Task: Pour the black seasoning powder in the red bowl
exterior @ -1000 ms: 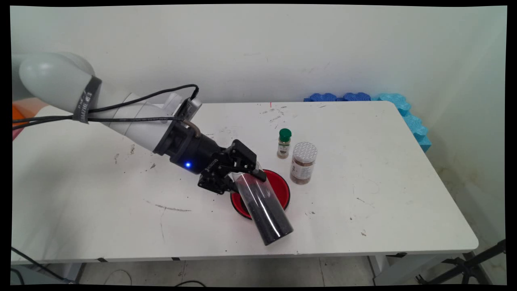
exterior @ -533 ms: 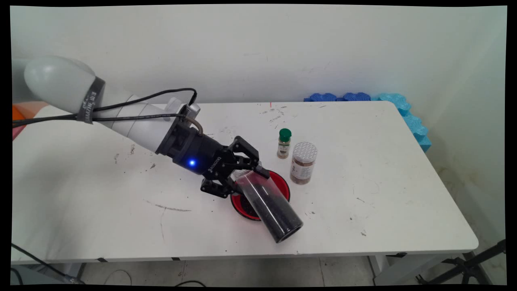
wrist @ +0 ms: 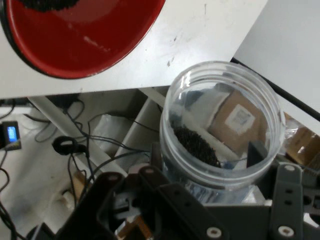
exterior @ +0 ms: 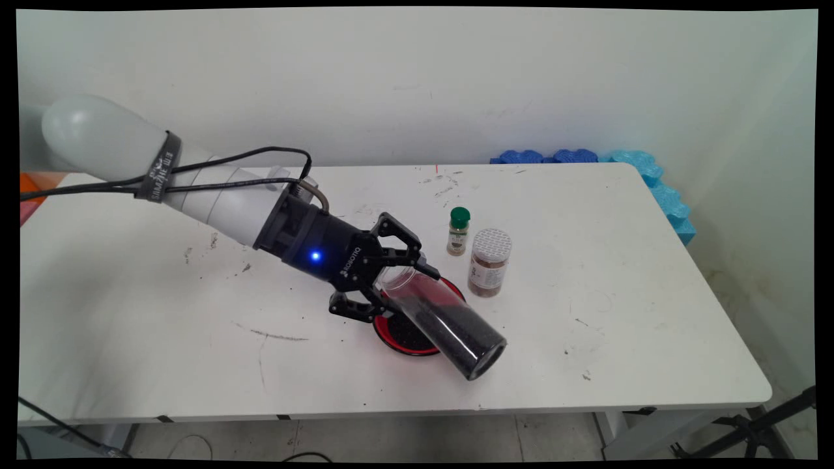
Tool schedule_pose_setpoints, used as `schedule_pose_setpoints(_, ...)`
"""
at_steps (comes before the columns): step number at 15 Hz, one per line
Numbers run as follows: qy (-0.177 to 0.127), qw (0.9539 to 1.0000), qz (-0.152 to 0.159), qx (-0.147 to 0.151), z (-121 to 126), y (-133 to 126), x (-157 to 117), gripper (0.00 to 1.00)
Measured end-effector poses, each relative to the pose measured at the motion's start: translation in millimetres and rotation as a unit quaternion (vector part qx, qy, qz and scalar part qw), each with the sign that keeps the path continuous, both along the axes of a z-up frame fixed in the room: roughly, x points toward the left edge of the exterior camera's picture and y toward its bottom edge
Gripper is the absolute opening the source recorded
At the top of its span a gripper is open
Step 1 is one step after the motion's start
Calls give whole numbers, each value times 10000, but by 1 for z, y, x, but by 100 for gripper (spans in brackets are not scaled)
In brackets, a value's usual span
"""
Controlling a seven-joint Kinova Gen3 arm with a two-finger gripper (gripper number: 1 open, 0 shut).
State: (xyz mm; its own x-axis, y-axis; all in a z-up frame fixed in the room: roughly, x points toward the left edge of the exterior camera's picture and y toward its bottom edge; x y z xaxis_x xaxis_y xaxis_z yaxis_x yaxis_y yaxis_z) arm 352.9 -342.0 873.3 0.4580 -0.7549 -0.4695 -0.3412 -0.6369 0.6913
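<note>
Between the black two-finger gripper's (exterior: 399,281) closed-in fingers sits a clear plastic cylindrical jar (exterior: 445,317), pinched near its open mouth and tilted, closed base slanting toward the table's near edge. Dark granular grains line the smooth wall; in the hand view a small heap lies just inside the ribbed rim. Beneath it rests a round glossy red bowl (exterior: 401,335) holding some dark grains. Beside the bowl stand a small green-capped spice bottle (exterior: 459,231) and a squat clear jar with a perforated white lid (exterior: 489,262), on the scuffed white table (exterior: 619,293).
</note>
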Motion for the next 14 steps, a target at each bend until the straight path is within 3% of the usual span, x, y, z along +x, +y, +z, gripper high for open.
schedule_pose_setpoints(14,535,9927,638,873,-11,-1,-2,0)
